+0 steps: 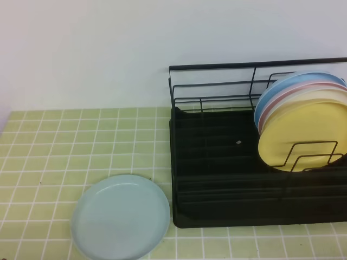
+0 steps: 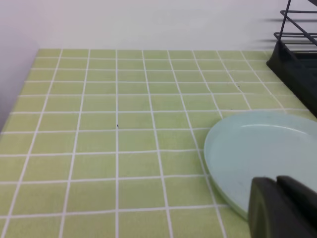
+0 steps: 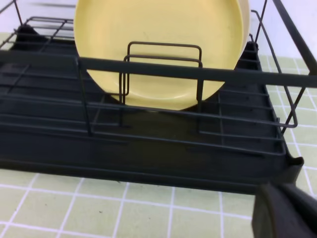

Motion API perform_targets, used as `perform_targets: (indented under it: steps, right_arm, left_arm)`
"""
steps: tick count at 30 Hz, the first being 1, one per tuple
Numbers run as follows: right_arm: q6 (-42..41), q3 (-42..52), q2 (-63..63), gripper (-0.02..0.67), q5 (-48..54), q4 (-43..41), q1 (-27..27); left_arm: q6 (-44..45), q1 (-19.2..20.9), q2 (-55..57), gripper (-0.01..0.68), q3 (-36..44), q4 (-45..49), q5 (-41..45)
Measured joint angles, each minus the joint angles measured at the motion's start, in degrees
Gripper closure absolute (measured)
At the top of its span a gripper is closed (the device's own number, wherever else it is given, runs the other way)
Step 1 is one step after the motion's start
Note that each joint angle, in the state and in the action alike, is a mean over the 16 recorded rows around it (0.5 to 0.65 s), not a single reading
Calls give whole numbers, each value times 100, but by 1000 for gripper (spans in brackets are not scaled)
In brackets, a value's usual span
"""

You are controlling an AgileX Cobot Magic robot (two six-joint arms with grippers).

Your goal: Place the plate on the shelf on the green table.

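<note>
The pale aqua plate (image 1: 120, 216) lies flat on the green table (image 1: 65, 146), just left of the shelf's front corner. The shelf (image 1: 217, 179) is a black wire rack standing at the right. Neither gripper shows in the exterior high view. In the left wrist view my left gripper (image 2: 277, 187) is shut and empty, hovering over the near edge of the plate (image 2: 262, 153). In the right wrist view my right gripper (image 3: 280, 197) is shut and empty, low in front of the shelf (image 3: 148, 148), above the tiles (image 3: 74, 208).
A yellow plate (image 1: 301, 135) stands upright in the shelf's right end, with a pink plate (image 1: 286, 102) and a sky-blue plate (image 1: 295, 81) behind it. The shelf's left slots hold nothing. A white wall runs along the back of the table.
</note>
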Motion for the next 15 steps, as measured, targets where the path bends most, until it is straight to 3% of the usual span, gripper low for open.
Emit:
perform_targets:
  steps: [15]
  right_arm:
    - [-604,0,64,652,13,13,0]
  left_arm:
    - [234,0,0,673,42,29,-8]
